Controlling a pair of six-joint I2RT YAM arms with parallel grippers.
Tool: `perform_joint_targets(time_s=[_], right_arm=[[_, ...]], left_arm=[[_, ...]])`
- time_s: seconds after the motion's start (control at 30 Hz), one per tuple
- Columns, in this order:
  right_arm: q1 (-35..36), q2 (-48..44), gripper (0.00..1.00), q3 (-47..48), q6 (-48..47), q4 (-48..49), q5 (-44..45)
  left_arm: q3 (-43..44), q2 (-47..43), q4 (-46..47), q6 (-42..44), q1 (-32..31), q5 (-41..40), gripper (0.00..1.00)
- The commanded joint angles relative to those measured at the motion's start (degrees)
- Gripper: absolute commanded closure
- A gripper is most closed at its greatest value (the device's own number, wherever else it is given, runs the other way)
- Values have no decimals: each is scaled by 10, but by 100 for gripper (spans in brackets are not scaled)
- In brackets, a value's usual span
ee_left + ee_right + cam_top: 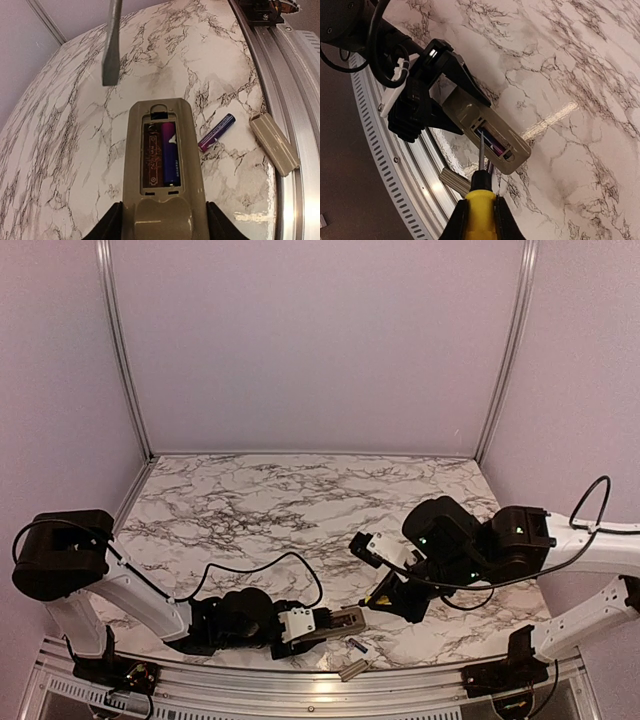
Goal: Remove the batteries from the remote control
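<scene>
My left claw (164, 227) pinches the slim grey-beige plastic remote control (132, 150), back upward. One small purple-and-blue cylindrical battery (169, 152) sits in the open recess beside a bare slot. A second battery (216, 132) lies on the marble-patterned table (75, 125) at the remote's 3 o'clock, with the flat grey-beige cover piece (274, 144) beyond it. My right claw (481, 227) is clamped on the yellow-handled screwdriver (480, 200), its blade at the remote's 11 o'clock and clear of it.

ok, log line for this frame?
left gripper: holds remote control, back up; right gripper: holds screwdriver; seated battery: in recess; loose battery: on table; cover: off
</scene>
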Motion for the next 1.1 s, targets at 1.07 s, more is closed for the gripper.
perform_joint_targets(time_s=[1.07], right_arm=[[26, 137, 100, 53, -172, -2, -18]], left_arm=[[-64, -1, 39, 34, 6, -29, 100]])
